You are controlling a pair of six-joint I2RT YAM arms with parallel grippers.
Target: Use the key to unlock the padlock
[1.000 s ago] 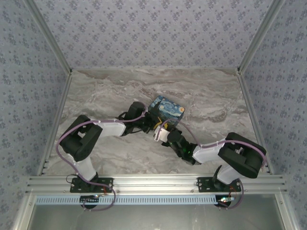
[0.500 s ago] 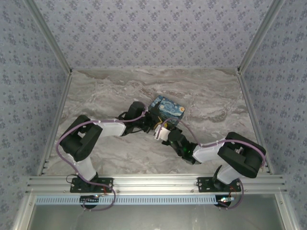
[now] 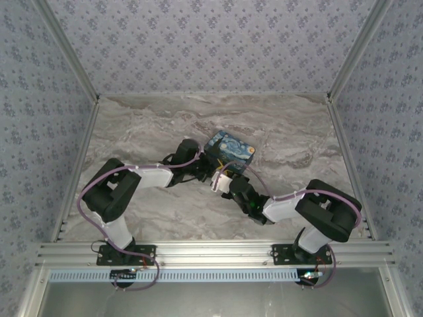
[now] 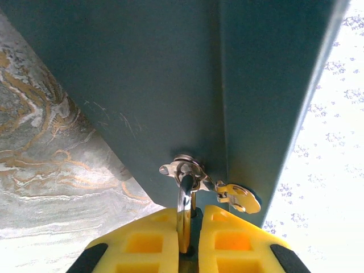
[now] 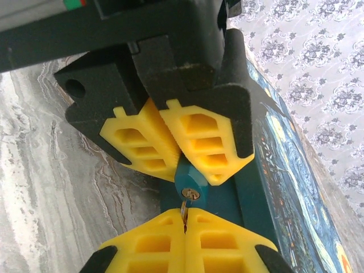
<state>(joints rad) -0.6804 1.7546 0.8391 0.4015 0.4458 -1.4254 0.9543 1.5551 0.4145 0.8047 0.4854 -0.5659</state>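
Marble tabletop and patterned walls frame the work, with the painted blue box just above the middle of the overhead view and both arms meeting at its lower left corner.

What has changed in the last second is my right pincer. It was partly open and has now closed fully, its yellow pads pressed together on the key at the bottom centre of the right wrist view. The right elbow has also drifted a little leftward in the overhead view.

The key's tip sits at the brass keyhole in the bottom of the padlock, directly above my pads. I cannot tell how deep it is seated.

My left pincer has not moved. It stays clamped on the padlock, the pale shackle rising between its pads at the bottom centre of the left wrist view to the metal hasp on the box.

I judge that I now have a firm hold on the key with the lock braced. The turn comes next, and the thin key could slip or bind if it is not fully in.
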